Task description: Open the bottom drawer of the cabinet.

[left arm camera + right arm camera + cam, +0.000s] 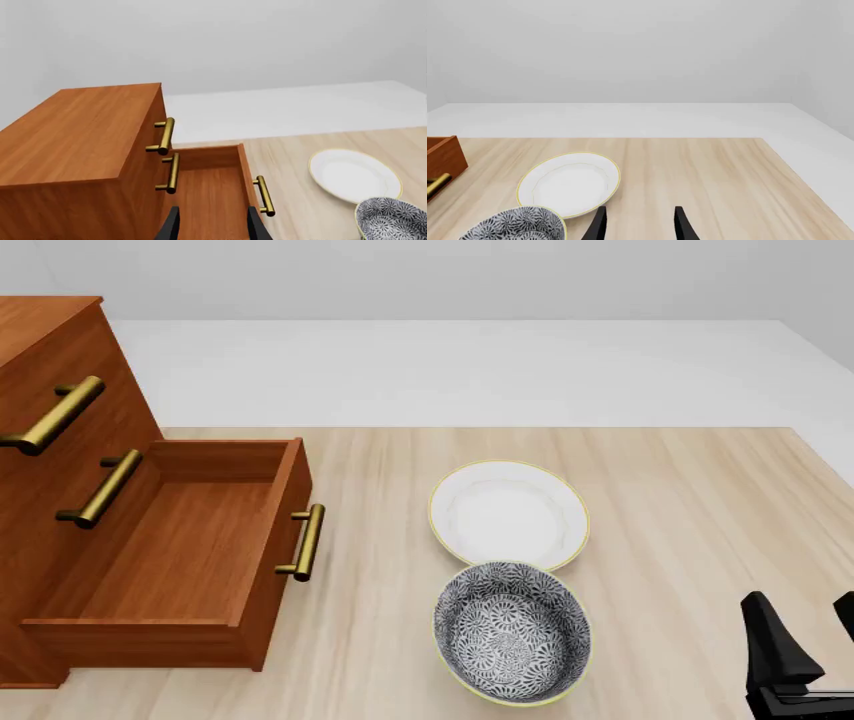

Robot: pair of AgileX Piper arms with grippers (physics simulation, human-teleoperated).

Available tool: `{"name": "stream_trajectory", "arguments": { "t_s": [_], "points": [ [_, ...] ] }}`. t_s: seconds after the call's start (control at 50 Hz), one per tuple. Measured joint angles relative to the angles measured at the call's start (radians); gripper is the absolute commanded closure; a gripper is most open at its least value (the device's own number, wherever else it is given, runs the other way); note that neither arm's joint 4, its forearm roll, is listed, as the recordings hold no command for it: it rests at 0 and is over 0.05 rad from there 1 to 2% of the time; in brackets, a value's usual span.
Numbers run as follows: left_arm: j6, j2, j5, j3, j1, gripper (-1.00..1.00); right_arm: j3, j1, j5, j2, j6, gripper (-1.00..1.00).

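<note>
A plate and a bowl [509, 514] lie beside bottom drawer [174, 550].

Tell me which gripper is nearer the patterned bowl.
Right. The right gripper hangs open just to the right of the patterned bowl, with bare table between. The left gripper is on the near side of the open bottom drawer, farther away.

The cabinet [54, 350] stands at the worktop's [667, 500] left, its bottom drawer [187, 550] pulled out rightward (toward the dishes); right of it a plate [507, 515], a bowl [511, 632] just before it.
</note>
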Motion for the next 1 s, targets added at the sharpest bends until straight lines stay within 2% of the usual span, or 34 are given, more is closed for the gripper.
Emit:
{"name": "stream_trajectory", "arguments": {
  "t_s": [0.66,1.0],
  "points": [
    [0.002,0.000,-0.012,0.094,0.020,-1.00,0.000,0.000,0.000,0.000,0.000,-1.00],
    [0.010,0.000,-0.015,0.097,0.026,-1.00,0.000,0.000,0.000,0.000,0.000,-1.00]
  ]
}}
